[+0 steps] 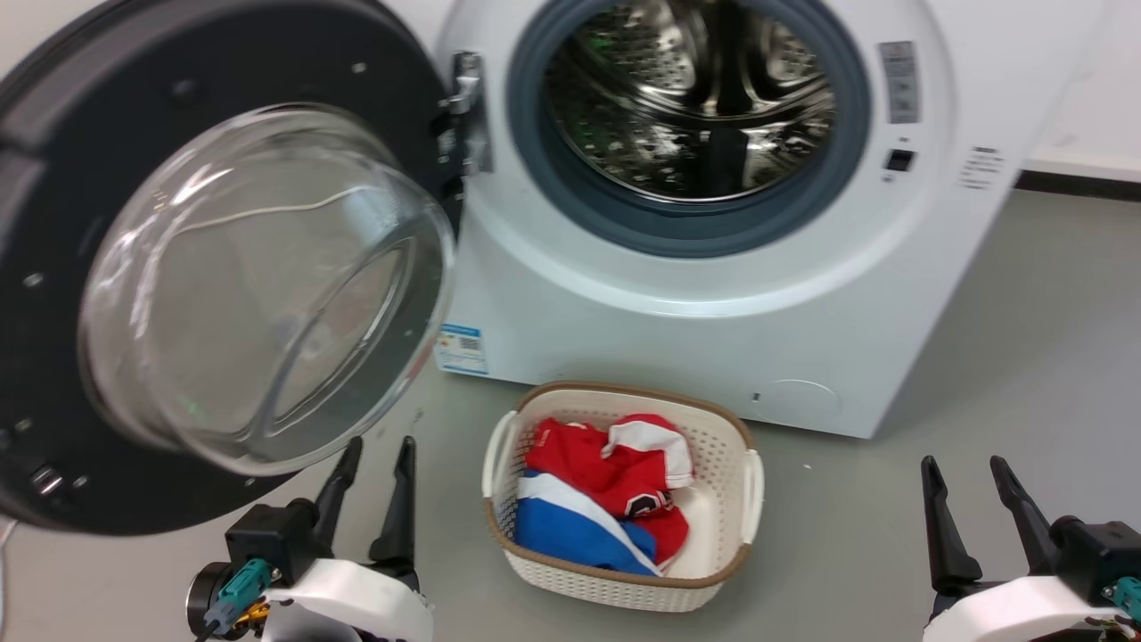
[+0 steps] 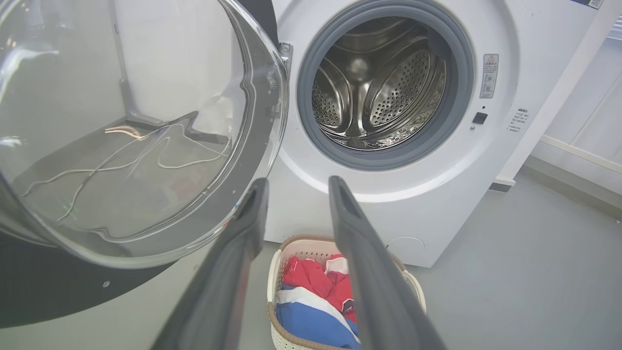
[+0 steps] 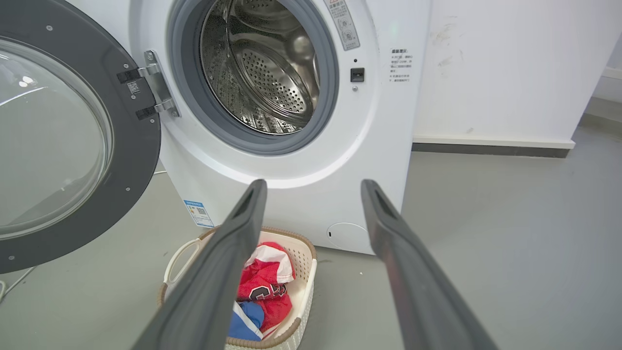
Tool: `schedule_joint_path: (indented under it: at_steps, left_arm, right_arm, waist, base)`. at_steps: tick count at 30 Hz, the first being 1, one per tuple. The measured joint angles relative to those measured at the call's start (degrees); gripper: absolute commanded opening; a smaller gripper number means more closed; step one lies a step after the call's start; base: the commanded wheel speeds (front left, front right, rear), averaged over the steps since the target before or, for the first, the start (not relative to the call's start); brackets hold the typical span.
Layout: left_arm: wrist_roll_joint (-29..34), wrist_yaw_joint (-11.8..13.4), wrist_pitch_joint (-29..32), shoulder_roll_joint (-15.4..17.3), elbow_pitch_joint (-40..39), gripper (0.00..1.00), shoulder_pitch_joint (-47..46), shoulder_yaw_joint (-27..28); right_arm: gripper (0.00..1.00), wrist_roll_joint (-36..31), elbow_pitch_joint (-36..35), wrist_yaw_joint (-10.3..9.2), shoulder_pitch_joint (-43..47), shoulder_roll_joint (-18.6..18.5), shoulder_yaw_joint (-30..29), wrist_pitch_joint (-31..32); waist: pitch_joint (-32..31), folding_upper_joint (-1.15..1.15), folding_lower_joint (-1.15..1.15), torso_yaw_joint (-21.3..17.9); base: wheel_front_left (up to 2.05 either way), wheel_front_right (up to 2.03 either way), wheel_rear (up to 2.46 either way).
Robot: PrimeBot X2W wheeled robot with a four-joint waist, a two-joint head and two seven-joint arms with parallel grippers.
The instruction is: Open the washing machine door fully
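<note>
The washing machine door (image 1: 258, 285) is standing wide open, hanging from the hinge (image 1: 468, 107) at the left side of the washing machine (image 1: 677, 330). Its black inner face and bulging glass bowl are facing out from the machine's front. The steel drum (image 1: 695, 98) is showing uncovered inside the grey rubber ring (image 1: 535, 152) of the machine's opening.

The left gripper (image 1: 381, 443) is hovering in front of the machine's left side, close under the door's lower rim. Its fingers are sitting slightly parted and gripping nothing. Contact with the door cannot be confirmed.

The right gripper (image 1: 964, 464) is hovering in front of the machine's right corner, well apart from it. Its fingers are spread a little wider and are likewise holding nothing.

A cream basket (image 1: 624, 584) is sitting on the grey floor (image 1: 980, 357) just in front of the machine's lower panel, between the two grippers. It is holding red, white and blue clothes (image 1: 606, 481).
</note>
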Motion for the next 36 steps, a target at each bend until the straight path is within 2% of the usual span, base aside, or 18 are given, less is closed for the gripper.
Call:
schedule_joint_path:
  at_steps: [10, 15, 36]
  left_arm:
    - [0.97, -0.1, -0.54, -0.25, 4.75, 1.0, -2.31, -0.38]
    - [1.37, -0.01, -0.96, -0.4, 6.38, 1.0, -2.7, -0.25]
    - [3.15, 0.54, -1.53, -0.75, 6.44, 1.0, -3.47, 1.9]
  right_arm:
    - [1.0, -0.18, 0.05, 0.0, 0.23, 0.01, 2.04, 0.37]
    - [1.0, -0.53, -0.19, 0.0, 0.18, 0.01, 3.15, 0.43]
    - [1.0, -1.09, -1.37, 0.0, -0.16, 0.01, 2.87, 0.49]
  waist:
    - [-0.3, 0.0, 0.0, -9.51]
    - [-0.27, 0.0, 0.0, -13.01]
    - [0.1, 0.0, 0.0, -14.19]
  base:
    - [0.0, 0.0, 0.0]
    - [0.0, 0.0, 0.0]
    - [0.0, 0.0, 0.0]
